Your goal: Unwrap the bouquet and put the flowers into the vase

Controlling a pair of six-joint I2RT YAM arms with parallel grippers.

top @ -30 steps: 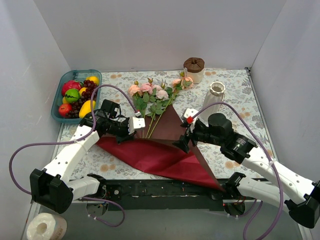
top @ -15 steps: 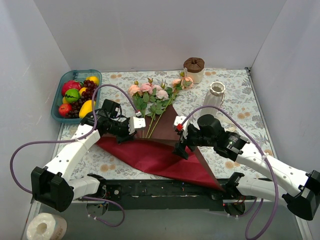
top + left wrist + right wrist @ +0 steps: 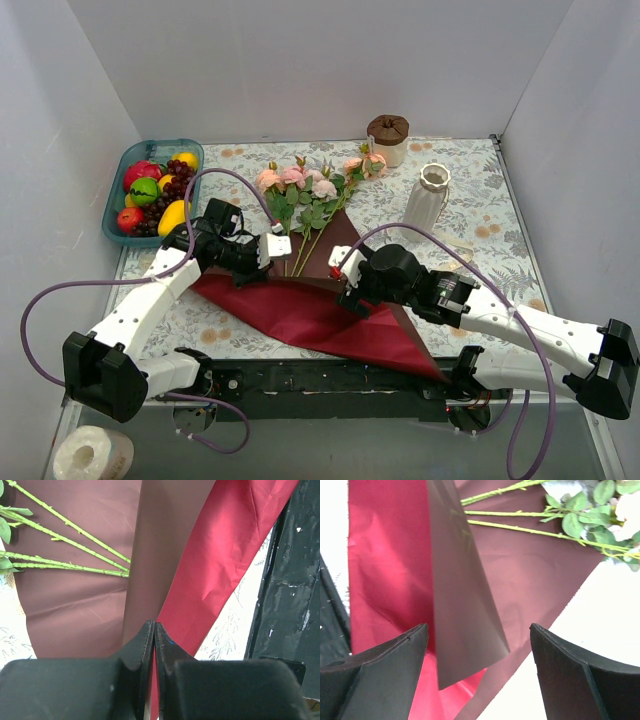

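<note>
The bouquet lies unwrapped: its maroon paper (image 3: 320, 318) is spread across the table's near middle, and the pink and peach flowers (image 3: 300, 188) rest on its far end with their green stems (image 3: 75, 545) bare. My left gripper (image 3: 270, 246) is shut on a raised fold of the paper (image 3: 150, 570) by the stem ends. My right gripper (image 3: 343, 285) hovers open over the paper's right side, an upturned flap (image 3: 465, 605) standing between its fingers (image 3: 395, 660) without touching them. The white ribbed vase (image 3: 427, 194) stands empty at the back right.
A teal basket (image 3: 117, 170) of fruit sits at the back left. A cream jar with a brown top (image 3: 387, 139) stands at the back behind the blooms. White walls close three sides. A white roll (image 3: 92, 455) lies off the table at the near left.
My right gripper has come down a little and turned, staying over the upturned flap. The left arm and the flowers have not moved.
</note>
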